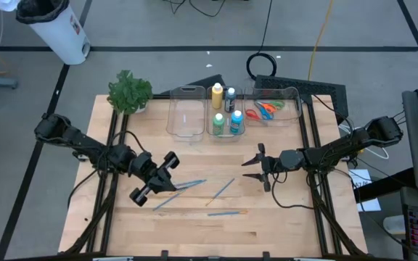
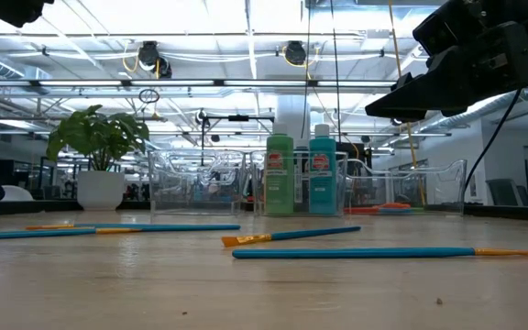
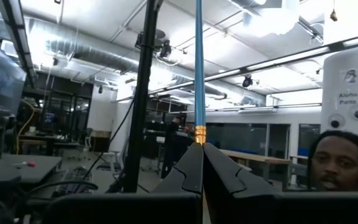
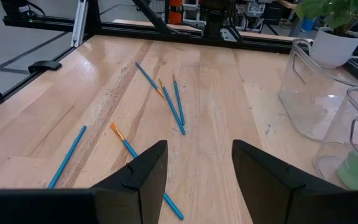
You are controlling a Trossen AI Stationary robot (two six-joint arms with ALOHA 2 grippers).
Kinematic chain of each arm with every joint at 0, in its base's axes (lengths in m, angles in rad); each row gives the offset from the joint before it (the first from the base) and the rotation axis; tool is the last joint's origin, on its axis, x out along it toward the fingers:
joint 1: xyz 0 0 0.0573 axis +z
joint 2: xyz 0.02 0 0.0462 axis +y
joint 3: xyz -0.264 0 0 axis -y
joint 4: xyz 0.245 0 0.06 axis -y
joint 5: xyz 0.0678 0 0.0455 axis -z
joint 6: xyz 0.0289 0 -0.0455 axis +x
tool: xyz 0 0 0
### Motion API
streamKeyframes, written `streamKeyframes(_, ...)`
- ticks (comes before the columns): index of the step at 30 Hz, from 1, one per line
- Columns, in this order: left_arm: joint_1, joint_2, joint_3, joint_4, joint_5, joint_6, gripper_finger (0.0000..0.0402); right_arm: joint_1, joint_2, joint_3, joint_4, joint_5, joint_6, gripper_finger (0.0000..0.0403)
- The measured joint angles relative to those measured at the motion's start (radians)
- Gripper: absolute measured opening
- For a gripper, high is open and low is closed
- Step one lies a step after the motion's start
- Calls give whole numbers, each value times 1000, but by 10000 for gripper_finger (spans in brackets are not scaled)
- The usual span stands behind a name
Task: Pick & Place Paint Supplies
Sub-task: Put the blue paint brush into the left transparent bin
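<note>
My left gripper (image 1: 162, 176) is over the table's left half, shut on a thin blue paintbrush (image 3: 199, 68). My right gripper (image 1: 256, 167) hangs open above the table's middle right, touching nothing; its two fingers (image 4: 143, 174) frame bare wood. Several blue brushes lie flat on the table: a crossed pair (image 4: 169, 102), one with an orange tip (image 4: 143, 163) and one nearer the front edge (image 1: 227, 213). The paint bottles, among them yellow (image 1: 217, 94), green (image 2: 280, 174) and blue (image 2: 322, 174), stand in the middle clear bin. Scissors (image 1: 265, 110) lie in the right bin. My left gripper pinches the brush between its two shut fingers, at the gold ferrule (image 3: 199, 135) where the blue handle begins. The brush runs along the fingers, and its blue handle sticks out straight past the fingertips. It is lifted clear and shows against the room's ceiling.
Three clear bins stand in a row at the far edge: a left one (image 1: 186, 112), a middle one (image 1: 210, 129) and a right one (image 1: 290, 101). A leafy plant (image 1: 129, 93) stands at the far left corner. A person shows in the left wrist view, beyond the table.
</note>
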Motion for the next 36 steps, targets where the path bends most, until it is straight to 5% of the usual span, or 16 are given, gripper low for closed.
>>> streamKeyframes(24, 1, 0, 0, -9, -34, 51, 0, 0, 0, 0, 0, 0, 0, 171)
streamKeyframes(36, 0, 0, 1, -84, -275, 333, 0, 0, 0, 0, -1, 0, 0, 171)
